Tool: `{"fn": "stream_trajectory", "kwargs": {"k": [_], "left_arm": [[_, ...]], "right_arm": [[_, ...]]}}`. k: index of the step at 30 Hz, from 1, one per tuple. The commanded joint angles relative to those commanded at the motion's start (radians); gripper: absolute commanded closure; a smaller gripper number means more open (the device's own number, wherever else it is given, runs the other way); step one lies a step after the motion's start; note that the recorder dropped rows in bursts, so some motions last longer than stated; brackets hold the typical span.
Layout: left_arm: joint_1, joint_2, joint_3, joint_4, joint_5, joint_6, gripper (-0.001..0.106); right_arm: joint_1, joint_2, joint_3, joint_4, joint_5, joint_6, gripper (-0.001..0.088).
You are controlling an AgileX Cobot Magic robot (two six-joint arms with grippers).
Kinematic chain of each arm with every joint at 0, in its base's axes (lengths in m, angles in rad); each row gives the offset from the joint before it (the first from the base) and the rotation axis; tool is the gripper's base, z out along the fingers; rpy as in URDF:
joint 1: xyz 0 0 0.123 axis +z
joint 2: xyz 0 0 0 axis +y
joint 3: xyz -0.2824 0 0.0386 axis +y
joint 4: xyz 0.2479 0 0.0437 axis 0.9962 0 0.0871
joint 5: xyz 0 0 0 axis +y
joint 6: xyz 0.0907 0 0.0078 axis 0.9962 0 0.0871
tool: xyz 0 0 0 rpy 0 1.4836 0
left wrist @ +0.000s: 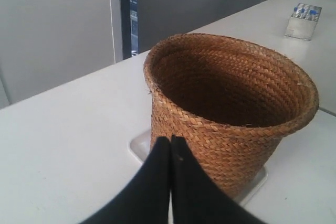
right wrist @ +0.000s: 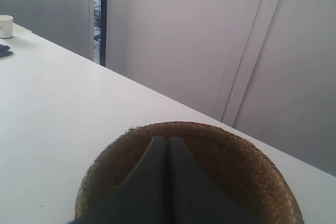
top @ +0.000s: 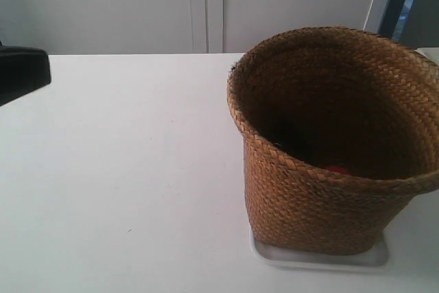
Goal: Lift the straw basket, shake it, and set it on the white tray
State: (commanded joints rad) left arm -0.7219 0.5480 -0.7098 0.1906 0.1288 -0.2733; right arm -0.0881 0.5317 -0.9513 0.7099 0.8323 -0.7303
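Note:
The straw basket (top: 322, 190) stands upright on the white tray (top: 322, 257), whose rim shows under its base. Something small and red (top: 336, 169) lies deep inside it. In the left wrist view my left gripper (left wrist: 171, 139) is shut with nothing between its fingers, its tips close in front of the straw basket's (left wrist: 231, 129) outer wall, above a corner of the white tray (left wrist: 140, 145). My right gripper (right wrist: 168, 140) is shut too, its tips over the dark mouth of the straw basket (right wrist: 252, 166). Whether they touch the straw is not visible.
A black part of the arm at the exterior view's left (top: 20, 73) juts in at the frame edge. A small box with blue contents (left wrist: 303, 20) sits on a far table. A white cup (right wrist: 5, 25) stands at the table's far end. Grey wall panels lie behind.

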Motion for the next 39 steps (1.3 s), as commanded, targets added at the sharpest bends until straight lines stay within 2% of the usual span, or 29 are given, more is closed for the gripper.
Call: {"fn": "stream_trajectory", "kwargs": {"k": [1, 2, 3, 4, 5, 6, 7, 12, 14, 19, 27, 36, 39], "left_arm": [[0.079, -0.021, 0.0, -0.024, 0.036, -0.016, 0.105], [0.116, -0.028, 0.0, -0.03, 0.065, -0.023, 0.105], [0.21, -0.044, 0.0, -0.048, 0.127, -0.028, 0.105], [0.257, -0.052, 0.0, -0.056, 0.15, -0.028, 0.105], [0.342, -0.071, 0.008, -0.063, 0.184, -0.028, 0.105], [0.372, -0.082, 0.017, -0.063, 0.186, -0.028, 0.105], [0.437, -0.121, 0.054, -0.063, 0.173, -0.027, 0.105], [0.596, -0.303, 0.216, -0.056, 0.095, -0.013, 0.105], [0.655, -0.363, 0.27, -0.009, 0.095, -0.013, 0.105], [0.708, -0.439, 0.388, 0.02, 0.101, -0.013, 0.105], [0.743, -0.548, 0.582, 0.031, 0.1, -0.013, 0.105], [0.761, -0.548, 0.701, 0.047, 0.104, -0.044, 0.105], [0.761, -0.548, 0.71, 0.026, 0.109, -0.052, 0.105]], "right_arm": [[0.0, 0.0, 0.0, 0.0, 0.0, 0.0, 0.0868], [0.0, 0.0, 0.0, 0.0, 0.0, 0.0, 0.0868], [0.0, 0.0, 0.0, 0.0, 0.0, 0.0, 0.0868], [0.0, 0.0, 0.0, 0.0, 0.0, 0.0, 0.0868], [0.0, 0.0, 0.0, 0.0, 0.0, 0.0, 0.0868], [0.0, 0.0, 0.0, 0.0, 0.0, 0.0, 0.0868], [0.0, 0.0, 0.0, 0.0, 0.0, 0.0, 0.0868], [0.0, 0.0, 0.0, 0.0, 0.0, 0.0, 0.0868], [0.0, 0.0, 0.0, 0.0, 0.0, 0.0, 0.0868], [0.0, 0.0, 0.0, 0.0, 0.0, 0.0, 0.0868], [0.0, 0.0, 0.0, 0.0, 0.0, 0.0, 0.0868], [0.0, 0.0, 0.0, 0.0, 0.004, 0.0, 0.0868], [0.0, 0.0, 0.0, 0.0, 0.004, 0.0, 0.0868]]}}
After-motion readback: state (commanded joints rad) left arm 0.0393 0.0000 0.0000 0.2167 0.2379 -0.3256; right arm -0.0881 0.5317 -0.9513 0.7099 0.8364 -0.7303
